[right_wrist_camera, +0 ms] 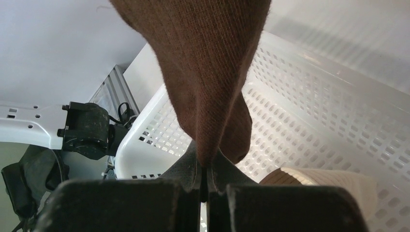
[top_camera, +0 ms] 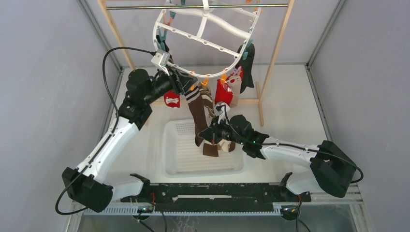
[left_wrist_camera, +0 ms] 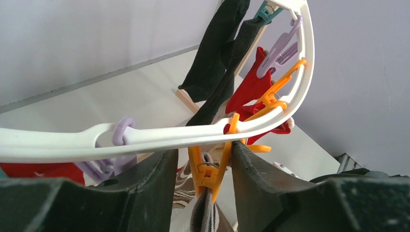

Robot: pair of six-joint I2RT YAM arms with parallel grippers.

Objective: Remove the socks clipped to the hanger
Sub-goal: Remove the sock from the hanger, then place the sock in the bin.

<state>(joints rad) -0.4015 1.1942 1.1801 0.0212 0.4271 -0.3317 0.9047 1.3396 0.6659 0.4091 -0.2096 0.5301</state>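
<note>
The white oval hanger (top_camera: 227,25) hangs from the rod with several socks clipped along its near rim (left_wrist_camera: 193,133). My left gripper (top_camera: 186,84) is up at that rim, and its jaws (left_wrist_camera: 205,152) stand either side of an orange clip (left_wrist_camera: 209,171) that pinches a grey-brown ribbed cuff (left_wrist_camera: 208,212). The right finger touches the clip and a small gap shows on the left. A long brown sock (top_camera: 198,116) hangs down from there. My right gripper (top_camera: 209,135) is shut on its toe end (right_wrist_camera: 208,72) above the basket. Red socks (top_camera: 222,92) and a black sock (top_camera: 248,67) also hang clipped.
A white perforated basket (top_camera: 232,166) lies below on the table with a brown-and-cream sock (right_wrist_camera: 329,181) in it. The wooden rack (top_camera: 275,48) and its metal rod (top_camera: 145,7) carry the hanger. Grey walls close in both sides.
</note>
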